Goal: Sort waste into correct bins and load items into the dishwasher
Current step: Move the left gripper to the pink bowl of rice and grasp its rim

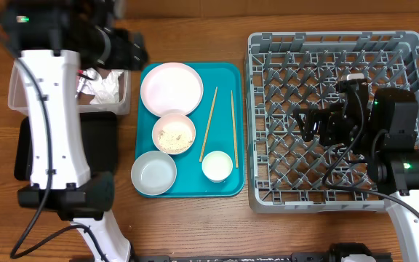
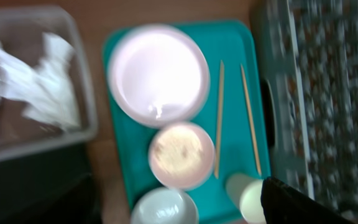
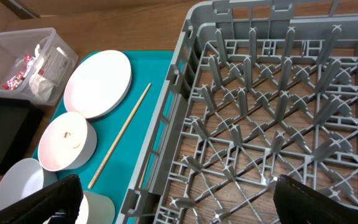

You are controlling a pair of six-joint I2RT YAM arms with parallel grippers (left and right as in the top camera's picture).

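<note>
The teal tray (image 1: 224, 80) holds a round white plate (image 1: 171, 87), a white bowl with rice scraps (image 1: 174, 134), a pale grey bowl (image 1: 153, 173), a small white cup (image 1: 217, 166) and two chopsticks (image 1: 208, 124). Crumpled napkins (image 1: 108, 87) and a red wrapper (image 3: 14, 79) lie in the clear tub (image 1: 17, 102). The black tray (image 1: 100, 138) sits in front of it. My left gripper (image 1: 131, 49) hovers open and empty at the tub's far right corner; its view is blurred. My right gripper (image 3: 179, 202) is open and empty over the grey dish rack (image 1: 257, 189).
The left arm's white body (image 1: 49, 124) covers much of the tub and black tray from above. The rack's upright pegs (image 3: 272, 93) stand below my right gripper. The teal tray lies tight against the rack's left wall.
</note>
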